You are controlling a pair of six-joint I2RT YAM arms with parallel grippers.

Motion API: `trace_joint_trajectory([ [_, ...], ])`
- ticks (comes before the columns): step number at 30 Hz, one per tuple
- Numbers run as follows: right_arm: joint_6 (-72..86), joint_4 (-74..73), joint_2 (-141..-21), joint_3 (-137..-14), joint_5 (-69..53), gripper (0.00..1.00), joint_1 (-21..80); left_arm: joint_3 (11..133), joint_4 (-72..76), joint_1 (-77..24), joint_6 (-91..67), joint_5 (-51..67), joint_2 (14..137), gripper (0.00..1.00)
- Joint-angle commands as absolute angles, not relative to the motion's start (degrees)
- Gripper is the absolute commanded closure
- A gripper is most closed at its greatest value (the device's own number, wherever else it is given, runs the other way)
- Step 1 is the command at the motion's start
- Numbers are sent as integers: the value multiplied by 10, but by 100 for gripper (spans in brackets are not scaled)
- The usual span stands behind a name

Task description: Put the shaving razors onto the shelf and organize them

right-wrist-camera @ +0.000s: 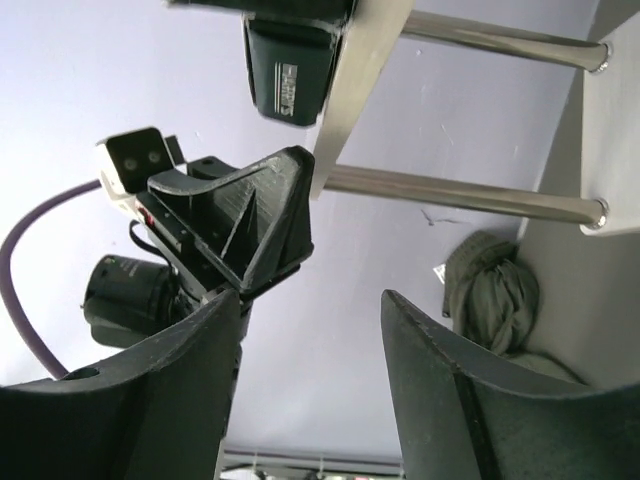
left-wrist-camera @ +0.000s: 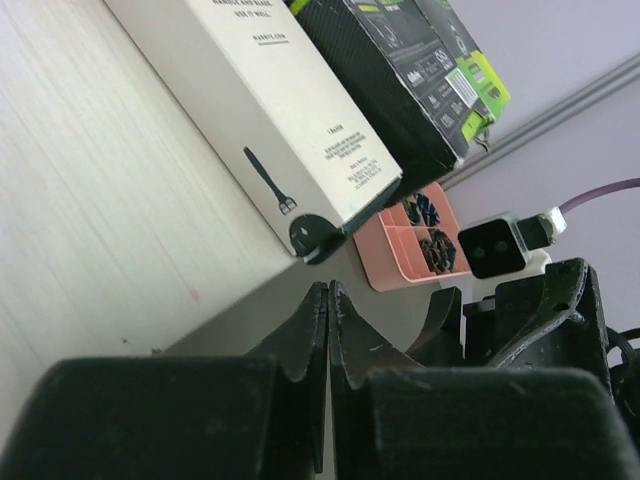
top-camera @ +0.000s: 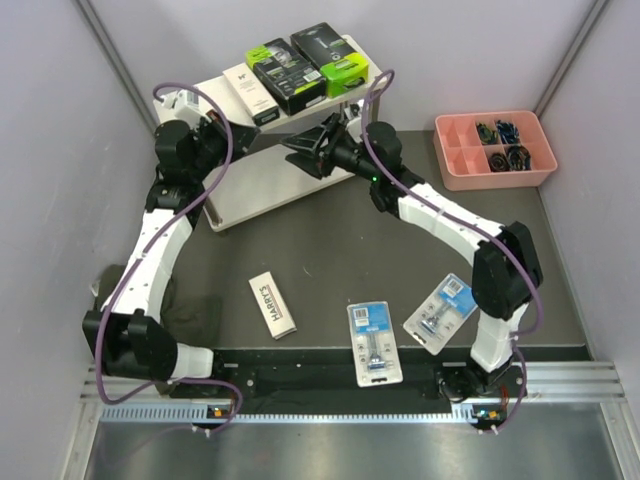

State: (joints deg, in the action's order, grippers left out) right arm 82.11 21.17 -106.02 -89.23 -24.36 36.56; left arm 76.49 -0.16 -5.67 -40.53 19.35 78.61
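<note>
The shelf [top-camera: 262, 180] stands at the back left. Its top board holds a white Harry's box [top-camera: 250, 93] and two black and lime-green packs [top-camera: 281, 74] [top-camera: 328, 55]. A second Harry's box [top-camera: 273, 304] and two blue-card blister packs [top-camera: 373, 342] [top-camera: 440, 310] lie flat on the table in front. My left gripper [top-camera: 228, 133] is shut and empty at the top board's front edge; in the left wrist view [left-wrist-camera: 328, 290] it sits just short of the Harry's box [left-wrist-camera: 280, 110]. My right gripper [top-camera: 305, 152] is open and empty in front of the shelf [right-wrist-camera: 310, 300].
A pink compartment tray [top-camera: 455, 175] with small dark items stands at the back right. A dark green cloth [top-camera: 195, 318] lies by the left arm and shows in the right wrist view [right-wrist-camera: 500, 300]. Metal shelf posts [right-wrist-camera: 450, 192] are close to the right gripper.
</note>
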Motion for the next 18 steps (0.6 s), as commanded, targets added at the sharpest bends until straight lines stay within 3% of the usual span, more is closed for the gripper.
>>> trace_joint_trajectory([
  [1,754,173,-999,-866,-259,41,361,749,47,-53,-394,253,744,94],
  [8,615,16,-947,-841,-229,39,390,709,38,-53,-396,315,696,71],
  [11,535,-82,-936,-853,-192,36,420,686,3,-53,-384,313,662,53],
  [12,519,-101,-935,-852,-172,32,431,676,-18,-53,-381,309,645,42],
  [15,464,-143,-931,-834,-135,21,469,652,-79,-53,-372,287,618,20],
  [18,441,-166,-928,-806,-98,10,504,635,-147,-53,-354,263,596,7],
])
